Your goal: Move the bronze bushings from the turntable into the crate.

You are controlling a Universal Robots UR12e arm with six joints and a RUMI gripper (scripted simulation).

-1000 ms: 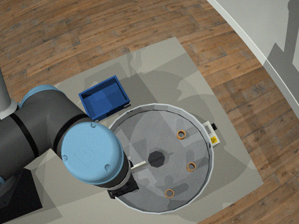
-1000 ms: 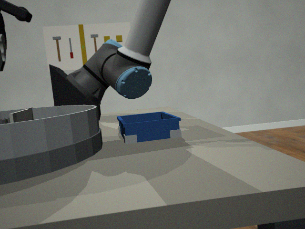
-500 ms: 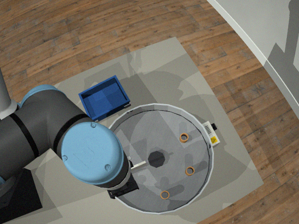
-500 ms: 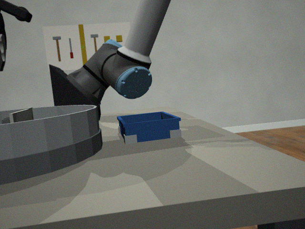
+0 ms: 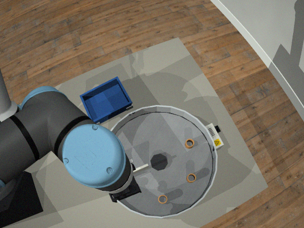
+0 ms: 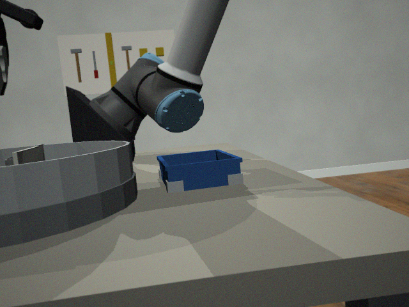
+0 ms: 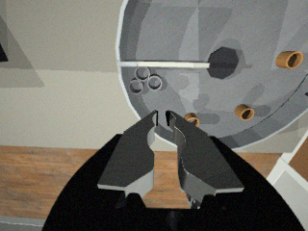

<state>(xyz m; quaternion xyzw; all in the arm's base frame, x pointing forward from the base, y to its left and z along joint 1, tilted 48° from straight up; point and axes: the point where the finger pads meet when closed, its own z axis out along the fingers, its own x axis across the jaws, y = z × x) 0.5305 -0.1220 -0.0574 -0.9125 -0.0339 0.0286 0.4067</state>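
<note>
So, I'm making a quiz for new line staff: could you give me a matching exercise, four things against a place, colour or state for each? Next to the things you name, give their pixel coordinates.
Things:
1. crate (image 5: 106, 117) (image 6: 206, 174)
2. bronze bushings (image 5: 189, 147) (image 5: 191, 181) (image 5: 162, 203) (image 7: 283, 61) (image 7: 241, 113) (image 7: 188, 117)
3. steel bushings (image 7: 143, 79) (image 7: 137, 92) (image 7: 155, 89)
4. gripper (image 7: 162, 112)

Descriptions:
A. grouped near the white bar (image 5: 141, 167) (image 7: 173, 64)
B. nearly shut, nothing held
C. blue, beside the turntable (image 5: 215, 166) (image 6: 66, 185) (image 7: 121, 87)
D. orange-brown, spread apart

Pairs: 1-C, 2-D, 3-A, 4-B

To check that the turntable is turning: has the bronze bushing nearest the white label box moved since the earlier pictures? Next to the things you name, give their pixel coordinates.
Yes. This bronze bushing (image 5: 189, 147) (image 7: 285, 60) moved slightly toward the label box (image 5: 212, 132).
</note>
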